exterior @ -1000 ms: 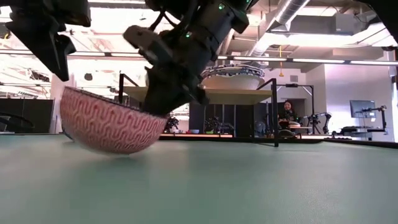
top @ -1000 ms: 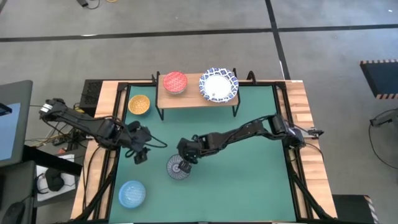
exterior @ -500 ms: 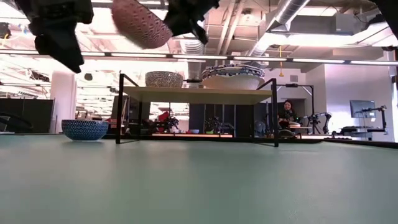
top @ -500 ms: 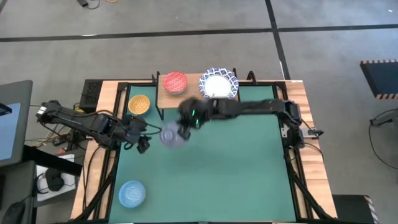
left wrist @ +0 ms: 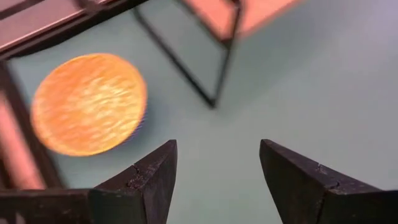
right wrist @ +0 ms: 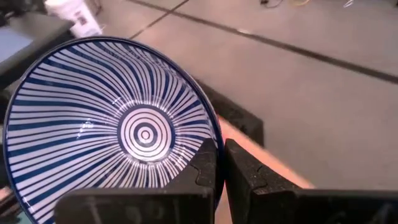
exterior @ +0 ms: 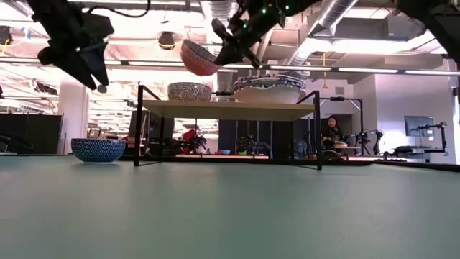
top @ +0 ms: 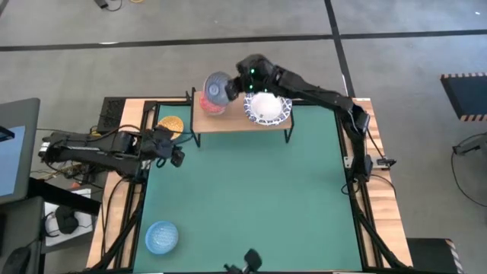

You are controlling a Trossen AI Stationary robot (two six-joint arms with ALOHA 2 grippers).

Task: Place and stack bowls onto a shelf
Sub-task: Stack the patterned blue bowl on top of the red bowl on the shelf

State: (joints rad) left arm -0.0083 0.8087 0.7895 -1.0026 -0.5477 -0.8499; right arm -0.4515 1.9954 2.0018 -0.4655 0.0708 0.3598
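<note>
My right gripper [top: 233,87] is shut on a grey-patterned bowl [top: 218,87], striped blue and white inside [right wrist: 124,130]. It holds the bowl in the air over the left part of the shelf [top: 228,122], just above the red bowl [top: 212,105] standing there. A wide white bowl with a blue rim [top: 268,107] stands on the shelf's right part. My left gripper [top: 176,156] hovers open near the table's left edge, beside the yellow-orange bowl [left wrist: 87,102] on the table. A light blue bowl [top: 161,237] sits at the near left. My right gripper pinches the bowl's rim [right wrist: 215,144], one finger inside [right wrist: 200,171] and one outside the wall. It comes at the rim from the table's right side, slanting down. The bowl [exterior: 199,58] is lifted clear and tilted, above the bowl on the shelf.
The shelf's black legs [exterior: 136,126] stand on the green table top [top: 251,198], with open room under the board. Wooden strips [top: 373,122] and black rails line the table's sides.
My right gripper has lifted the grey-patterned bowl off the middle of the table. It carried the bowl up and toward the far edge, to above the shelf's left part. My left gripper has drawn back toward the table's left and far side and has turned, staying open.
</note>
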